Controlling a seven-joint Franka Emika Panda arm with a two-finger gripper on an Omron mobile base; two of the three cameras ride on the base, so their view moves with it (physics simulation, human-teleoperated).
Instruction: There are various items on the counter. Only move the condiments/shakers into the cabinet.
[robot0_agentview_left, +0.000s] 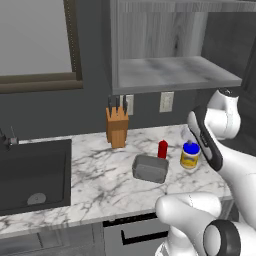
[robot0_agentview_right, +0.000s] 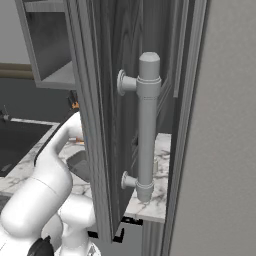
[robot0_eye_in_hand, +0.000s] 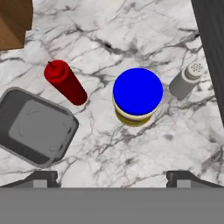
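Gripper (robot0_eye_in_hand: 112, 177) above the counter (robot0_agentview_left: 100, 185) — jaws spread wide, holding nothing.

Directly below the hand stands the blue-lidded yellow jar (robot0_eye_in_hand: 137, 97), upright on the marble; the red squeeze bottle (robot0_eye_in_hand: 65, 82) is near it on one side, the small pale shaker (robot0_eye_in_hand: 186, 80) just beside it on the other. The grey pan (robot0_eye_in_hand: 37, 127) lies near the bottle, the wooden knife block (robot0_agentview_left: 117, 127) farther back. The cabinet (robot0_agentview_left: 175, 72) shelf appears bare — its right end is partly hidden.

Squat yellow-labelled jar (robot0_eye_in_hand: 136, 98) with blue lid; slim red squeeze bottle (robot0_eye_in_hand: 65, 82); grey rectangular pan (robot0_eye_in_hand: 36, 127); white, grey-veined marble counter (robot0_eye_in_hand: 131, 35).
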